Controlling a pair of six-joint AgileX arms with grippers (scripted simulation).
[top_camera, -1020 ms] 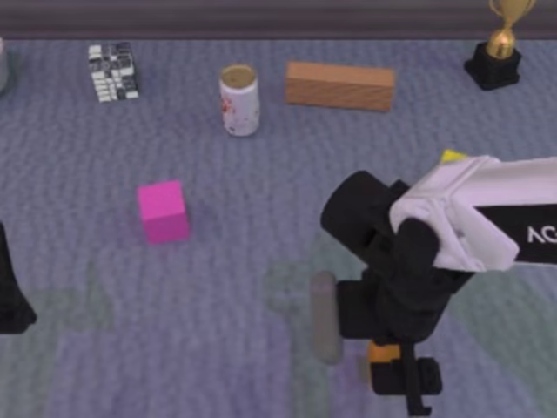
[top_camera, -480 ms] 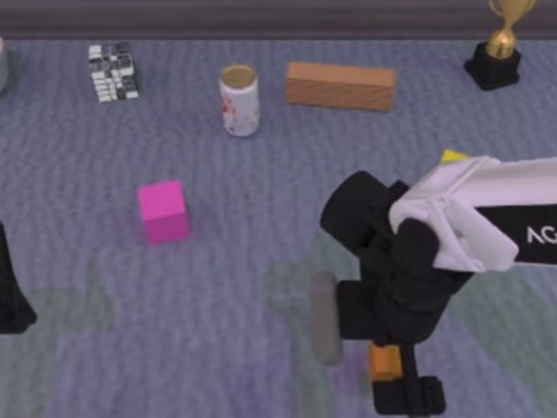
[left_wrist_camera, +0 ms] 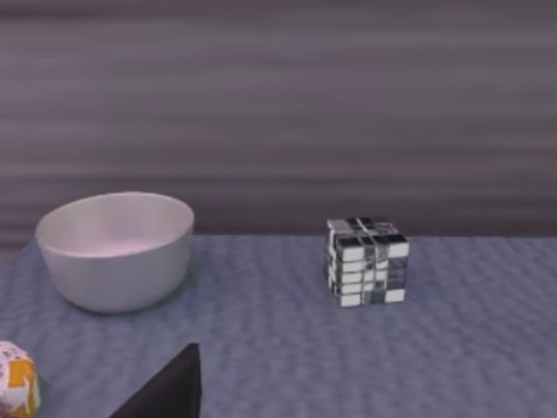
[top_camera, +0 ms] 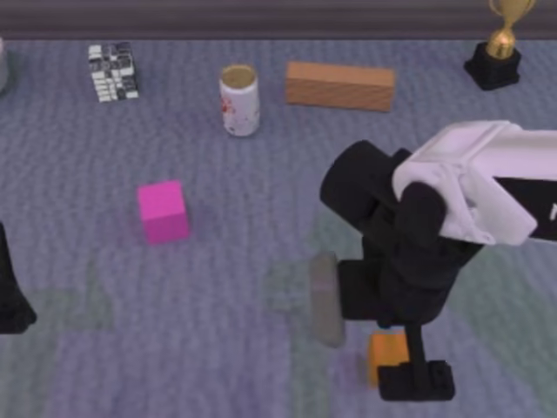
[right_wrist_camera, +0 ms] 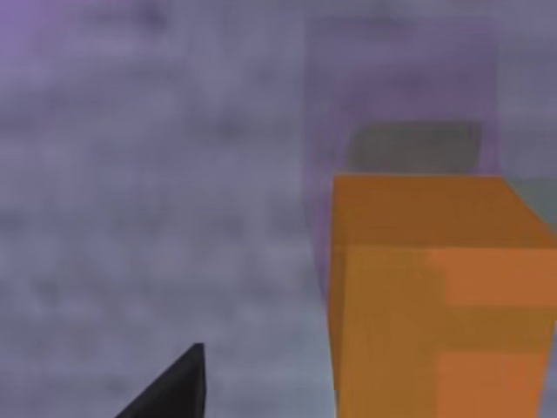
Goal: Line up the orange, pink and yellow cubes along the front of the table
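Observation:
The small orange cube point(top_camera: 387, 351) stands on the table point(top_camera: 218, 331) near its front edge, right of centre. My right gripper point(top_camera: 407, 373) hovers just above it, open. In the right wrist view one black fingertip point(right_wrist_camera: 185, 385) stands apart from the orange cube point(right_wrist_camera: 435, 296), with bare table between them. The pink cube point(top_camera: 163, 212) sits alone at the middle left. The yellow cube is hidden under my right arm. My left gripper point(top_camera: 10, 300) is parked at the left edge, open and empty; one fingertip point(left_wrist_camera: 178, 389) shows in its wrist view.
Along the back stand a black-and-white patterned cube point(top_camera: 113, 71), a can point(top_camera: 239, 100), a long wooden block point(top_camera: 339, 85) and a gold trophy point(top_camera: 499, 48). A white bowl point(left_wrist_camera: 117, 248) and an orange-and-white ball point(left_wrist_camera: 13, 385) lie at the far left.
My right gripper has let go of the orange cube and risen off it, and the arm has drawn back. The cube now rests on the table. The arm now covers the yellow sliver.

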